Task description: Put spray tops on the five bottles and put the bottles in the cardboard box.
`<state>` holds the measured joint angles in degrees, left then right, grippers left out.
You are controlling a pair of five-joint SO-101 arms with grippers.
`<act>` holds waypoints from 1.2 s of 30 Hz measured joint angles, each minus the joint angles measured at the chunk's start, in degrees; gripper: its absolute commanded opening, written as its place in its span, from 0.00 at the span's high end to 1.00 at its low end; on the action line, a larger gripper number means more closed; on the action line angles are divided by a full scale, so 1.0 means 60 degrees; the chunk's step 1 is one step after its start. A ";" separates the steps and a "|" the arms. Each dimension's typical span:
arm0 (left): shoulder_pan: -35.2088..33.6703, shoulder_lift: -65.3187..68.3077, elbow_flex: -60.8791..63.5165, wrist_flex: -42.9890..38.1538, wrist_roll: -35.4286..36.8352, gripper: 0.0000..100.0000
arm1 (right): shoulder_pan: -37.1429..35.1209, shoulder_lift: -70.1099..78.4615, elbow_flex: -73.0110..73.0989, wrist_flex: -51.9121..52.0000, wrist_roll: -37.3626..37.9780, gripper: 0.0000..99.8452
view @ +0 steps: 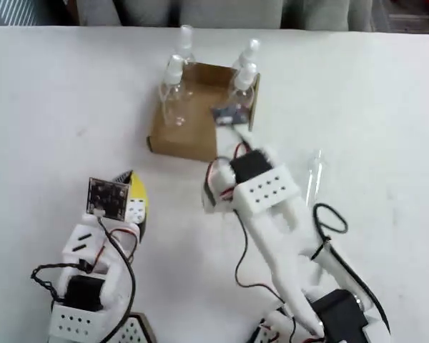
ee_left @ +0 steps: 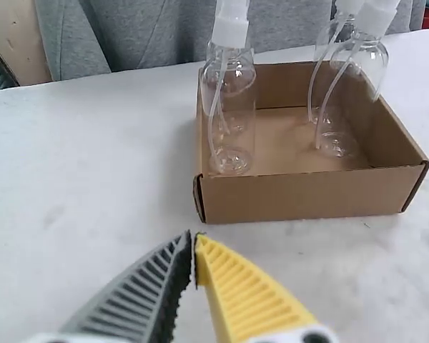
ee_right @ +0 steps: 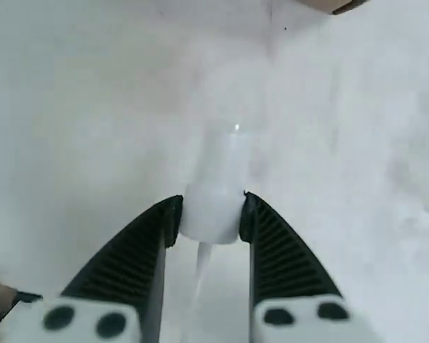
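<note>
We're pinching the spray top [ee_right: 213, 189], probably light and slick, by its stiff collar between the jaws of the right gripper [ee_right: 211, 214], flimsy tube [ee_right: 200, 263] trailing behind them, while the left gripper [ee_left: 193, 250] is resting closed and empty, cardboard box [ee_left: 307, 194] ahead of its tips.

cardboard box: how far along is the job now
Done: three topped bottles stand in the cardboard box. In hand: the right gripper is shut on a spray top. Left: a bare bottle on the table beside that arm needs a top, then boxing. A fourth bottle at the box's far side is too unclear to judge for a top.
</note>
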<state>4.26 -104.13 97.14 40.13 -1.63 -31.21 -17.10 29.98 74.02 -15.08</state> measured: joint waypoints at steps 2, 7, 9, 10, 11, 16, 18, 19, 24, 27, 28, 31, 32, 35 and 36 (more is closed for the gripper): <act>0.0000 0.0000 0.0000 0.0000 0.0000 0.98 | -0.0059 0.0000 0.1099 -0.1319 -0.0015 0.99; 0.0000 0.0000 0.0000 0.0000 0.0000 0.98 | -0.0396 0.0000 0.3062 -0.4220 0.0176 0.87; 0.0000 0.0000 0.0000 0.0000 0.0000 0.98 | -0.0484 0.0000 0.3487 -0.4821 0.0791 0.79; 0.0000 0.0000 0.0000 0.0000 0.0000 0.98 | -0.0484 0.0000 0.3648 -0.4996 0.1070 0.75; 0.0000 0.0000 0.0000 0.0000 0.0000 0.98 | -0.0484 0.0000 0.3722 -0.5084 0.1304 0.71; 0.0000 0.0000 0.0000 0.0000 0.0000 0.98 | -0.0469 -0.0029 0.3795 -0.5143 0.1626 0.64; 0.0000 0.0000 0.0000 0.0015 0.0000 0.98 | -0.0469 -0.0088 0.3795 -0.5070 0.1626 0.64; 0.0000 0.0000 0.0000 0.0088 0.0000 0.98 | -0.0469 -0.0132 0.3736 -0.4908 0.1626 0.64; 0.0000 0.0000 0.0000 0.0249 0.0000 0.98 | -0.0249 -0.0601 0.2857 -0.3194 0.1626 0.72; 0.0000 0.0000 0.0000 0.0249 0.0000 0.98 | 0.0366 -0.1216 0.2154 -0.1670 0.1626 0.84; 0.0000 0.0000 0.0000 0.0249 0.0000 0.98 | 0.0659 -0.1480 0.1993 -0.1216 0.1626 0.88; 0.0000 0.0000 0.0000 0.0249 0.0000 0.98 | 0.1758 -0.2198 0.1832 -0.0469 0.1626 0.98; 0.0000 0.0000 0.0000 0.0249 0.0000 0.98 | 0.2183 -0.2374 0.1817 -0.0396 0.1626 0.99; 0.0000 0.0000 -0.0044 0.0308 0.0000 0.98 | 0.3385 -0.2813 0.1802 -0.0366 0.1626 0.97; 0.0000 0.0000 -0.0103 0.0396 0.0000 0.98 | 0.3736 -0.2886 0.1802 -0.0366 0.1626 0.98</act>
<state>4.26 -104.13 96.53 42.51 -1.63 -8.79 -34.42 40.79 71.82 -5.32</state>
